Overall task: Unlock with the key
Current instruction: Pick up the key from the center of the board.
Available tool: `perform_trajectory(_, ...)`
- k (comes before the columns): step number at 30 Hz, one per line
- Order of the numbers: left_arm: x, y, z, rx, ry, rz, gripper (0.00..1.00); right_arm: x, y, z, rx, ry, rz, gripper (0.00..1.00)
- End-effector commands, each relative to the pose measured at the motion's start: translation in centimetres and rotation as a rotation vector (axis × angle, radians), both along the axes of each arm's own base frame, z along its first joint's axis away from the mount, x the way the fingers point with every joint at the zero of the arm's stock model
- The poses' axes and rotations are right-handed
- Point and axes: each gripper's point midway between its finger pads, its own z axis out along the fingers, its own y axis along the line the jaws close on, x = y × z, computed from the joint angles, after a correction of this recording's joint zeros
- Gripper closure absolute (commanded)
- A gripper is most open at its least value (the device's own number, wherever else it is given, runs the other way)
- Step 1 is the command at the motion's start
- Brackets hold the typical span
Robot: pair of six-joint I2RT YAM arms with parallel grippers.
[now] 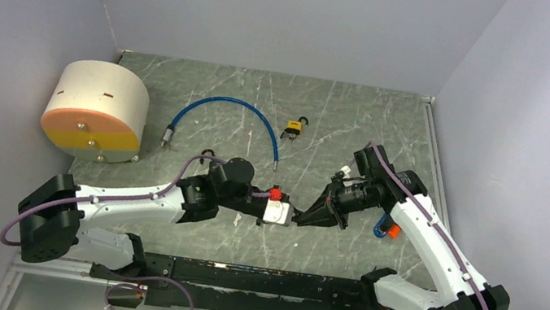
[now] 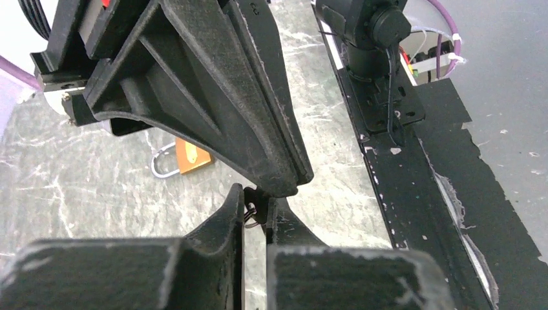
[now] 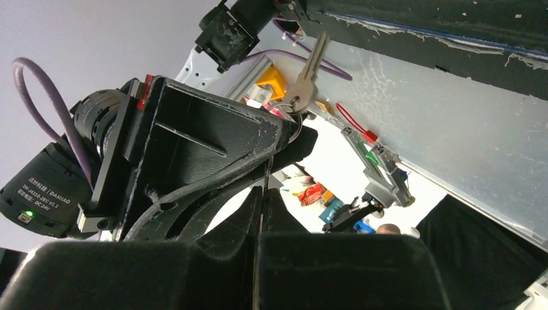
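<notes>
The key (image 3: pixel 309 68) is held up between the arms, its ring pinched by the left gripper (image 2: pixel 255 205). The right gripper (image 3: pixel 262 190) is clenched beside it; whether anything is grasped cannot be told.

key (image 3: pixel 309 68): silver, on a ring, blade slanting toward the top edge, upper centre | yellow padlock (image 1: pixel 292 130): black shackle, lying flat, upper centre | orange padlock (image 1: pixel 393 231): right of centre

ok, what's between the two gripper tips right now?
The key ring, nipped where left gripper meets right gripper: left wrist view. The key dangles off it in right wrist view.
</notes>
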Motion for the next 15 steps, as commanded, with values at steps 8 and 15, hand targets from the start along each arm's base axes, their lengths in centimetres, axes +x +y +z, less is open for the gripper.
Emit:
perform_trajectory(8, 2.6, -0.7, 1.9, -0.064, 0.01, 0.154, 0.97, 0.0, 0.5, 1.9, 0.129, -0.037, -0.027, 0.62)
perform_trajectory(15, 2.3, -0.4, 1.5, -0.054, 0.253, 0.207, 0.98, 3.2, -0.5, 4.2, 0.145, -0.372, -0.01, 0.34)
